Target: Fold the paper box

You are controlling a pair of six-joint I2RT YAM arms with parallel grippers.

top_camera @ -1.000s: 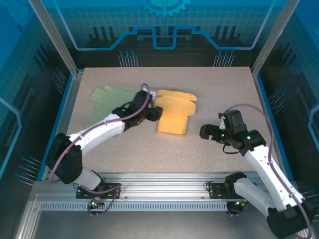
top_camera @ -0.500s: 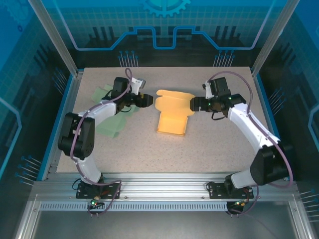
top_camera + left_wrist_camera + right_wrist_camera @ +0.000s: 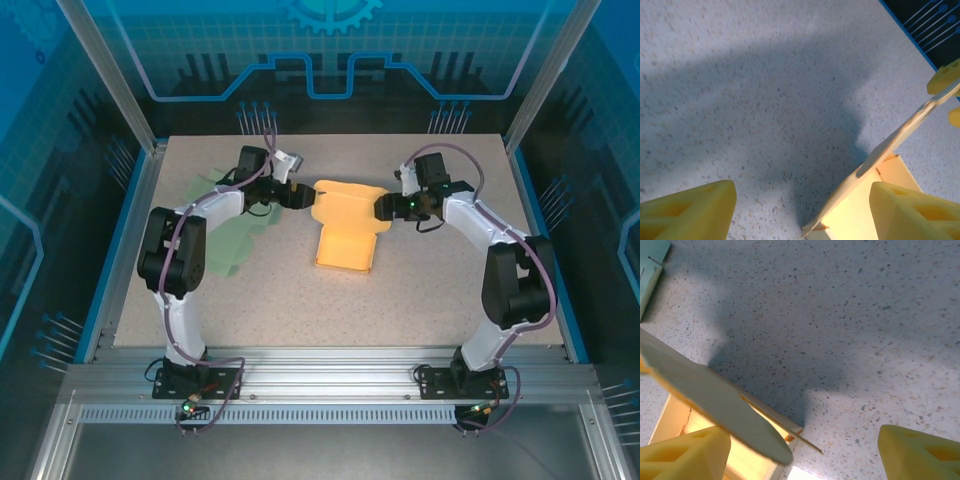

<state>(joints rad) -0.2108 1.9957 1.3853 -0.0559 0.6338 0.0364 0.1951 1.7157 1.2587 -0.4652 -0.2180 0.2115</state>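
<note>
At frame centre the orange-yellow paper box (image 3: pixel 345 235) is laid; its side flaps (image 3: pixel 900 135) are straddled by left gripper (image 3: pixel 302 199) and right gripper (image 3: pixel 382 207), both released. Flaps are best pinched squarely, then folded inward together.

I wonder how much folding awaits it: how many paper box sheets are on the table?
2. An orange sheet lies mid-table, flaps raised; a green sheet lies at the left, partly hidden behind the left arm, so more may be stacked there.
</note>
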